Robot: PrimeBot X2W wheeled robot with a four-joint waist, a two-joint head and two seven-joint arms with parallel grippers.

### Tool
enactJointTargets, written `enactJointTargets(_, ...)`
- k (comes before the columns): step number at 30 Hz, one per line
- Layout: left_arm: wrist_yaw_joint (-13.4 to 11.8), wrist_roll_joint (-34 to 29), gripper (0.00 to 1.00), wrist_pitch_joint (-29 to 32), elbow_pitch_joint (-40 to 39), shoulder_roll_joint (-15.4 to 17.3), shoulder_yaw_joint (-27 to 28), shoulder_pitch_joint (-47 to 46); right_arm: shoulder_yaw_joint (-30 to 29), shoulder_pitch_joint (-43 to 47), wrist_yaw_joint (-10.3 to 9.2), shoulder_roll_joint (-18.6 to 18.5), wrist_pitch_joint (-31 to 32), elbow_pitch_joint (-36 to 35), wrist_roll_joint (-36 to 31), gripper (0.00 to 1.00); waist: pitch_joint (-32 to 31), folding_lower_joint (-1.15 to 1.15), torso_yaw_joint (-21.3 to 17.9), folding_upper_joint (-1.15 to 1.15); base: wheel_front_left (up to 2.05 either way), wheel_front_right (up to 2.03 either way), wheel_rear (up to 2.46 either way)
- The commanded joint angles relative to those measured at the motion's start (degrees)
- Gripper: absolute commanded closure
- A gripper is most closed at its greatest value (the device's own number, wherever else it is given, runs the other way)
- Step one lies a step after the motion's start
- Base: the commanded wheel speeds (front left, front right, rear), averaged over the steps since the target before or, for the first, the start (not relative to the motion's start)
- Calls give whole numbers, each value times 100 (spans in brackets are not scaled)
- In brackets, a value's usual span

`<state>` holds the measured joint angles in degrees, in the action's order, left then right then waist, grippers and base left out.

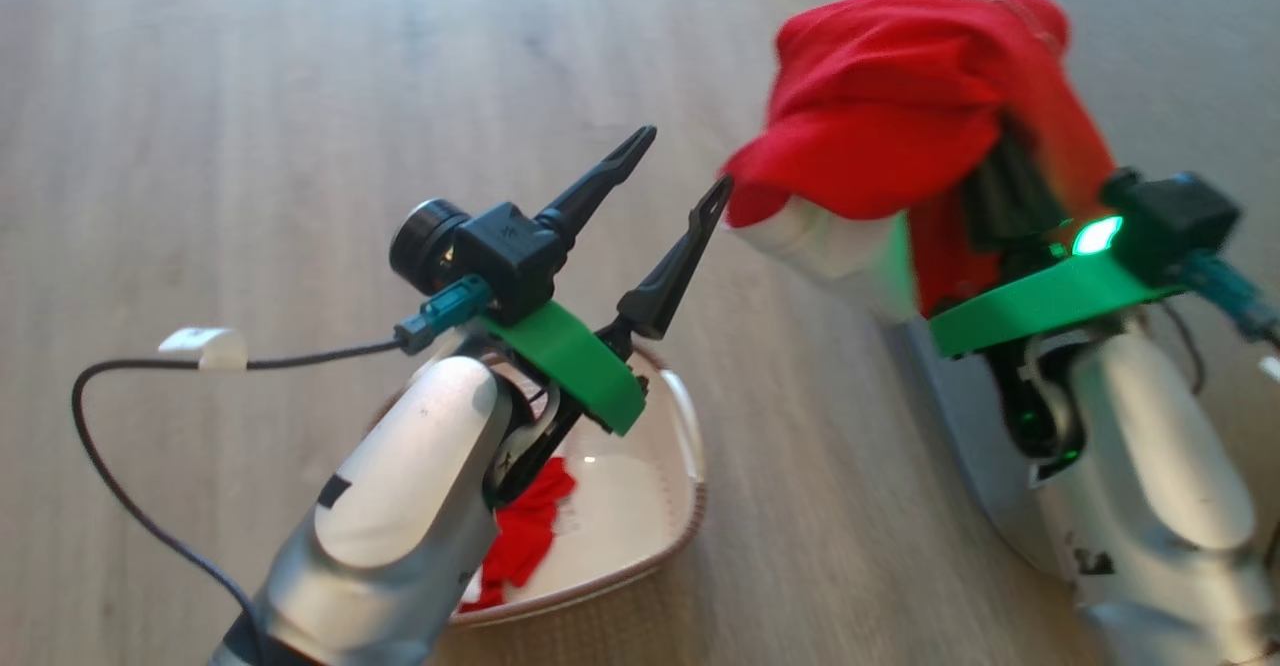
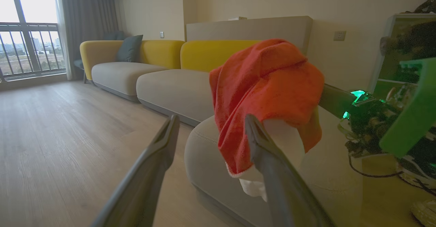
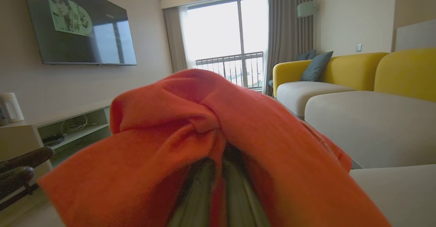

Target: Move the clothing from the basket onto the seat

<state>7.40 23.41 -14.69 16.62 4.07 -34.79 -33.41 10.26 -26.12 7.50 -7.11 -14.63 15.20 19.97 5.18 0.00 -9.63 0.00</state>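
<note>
**Head view: what is in hand?**
My right tool (image 1: pixel 1005 191) is clamped on a red garment (image 1: pixel 900 96) that drapes over it, a white panel hanging below. It holds the garment up at the edge of the grey seat cushion (image 1: pixel 1180 66). My left tool (image 1: pixel 683 159) stands wide and empty above the cream basket (image 1: pixel 690 446) on the wooden floor (image 1: pixel 250 96). A red scrap of clothing (image 1: pixel 525 531) lies inside the basket.

**Left wrist view?**
Past my spread left fingers, the garment hangs over the cushion's rounded end, apparently clear of it. A yellow backrest (image 2: pixel 211 53) rises beyond.

**Right wrist view?**
Two fingers sit close together with red cloth pinched between them, and the rest of the garment hoods them. The seat lies to the right.

**Which step, then?**
The carry, I judge: one piece is at the seat but not set down. The next move calls for bringing it further over the cushion, lowering it and parting the right tool. Draped like this, the cloth may cling to the fingers. After that the basket's scrap needs fetching.
</note>
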Motion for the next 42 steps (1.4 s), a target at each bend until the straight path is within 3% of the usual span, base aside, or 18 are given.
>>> enactJointTargets(1,5,-65,0,-30,-163,121,226,-113,-43,-36,-1,19,-37,-298,-43,100,144,0,-469,0,0,0,0)
enactJointTargets(7,7,-72,0,-30,-229,236,116,-23,-609,270,-1,2,-37,-581,-75,100,261,0,-1146,0,0,0,0)
enactJointTargets(15,8,-95,0,-30,-323,354,107,215,-892,638,-1,73,-37,-700,-73,100,301,0,-2009,0,0,0,0)
enactJointTargets(28,8,-127,0,-30,-378,437,-511,-98,-1436,859,-1,11,-37,-1060,-236,100,820,0,-2136,0,0,0,0)
enactJointTargets(36,8,-240,0,-30,-646,713,-799,-316,-1701,-395,-1,-511,-37,-293,-428,100,1679,0,-2108,0,0,0,0)
enactJointTargets(42,9,-264,0,-30,-863,874,-1156,-684,-2231,-1215,-1,-759,-37,342,-542,100,2344,0,-1825,0,0,0,0)
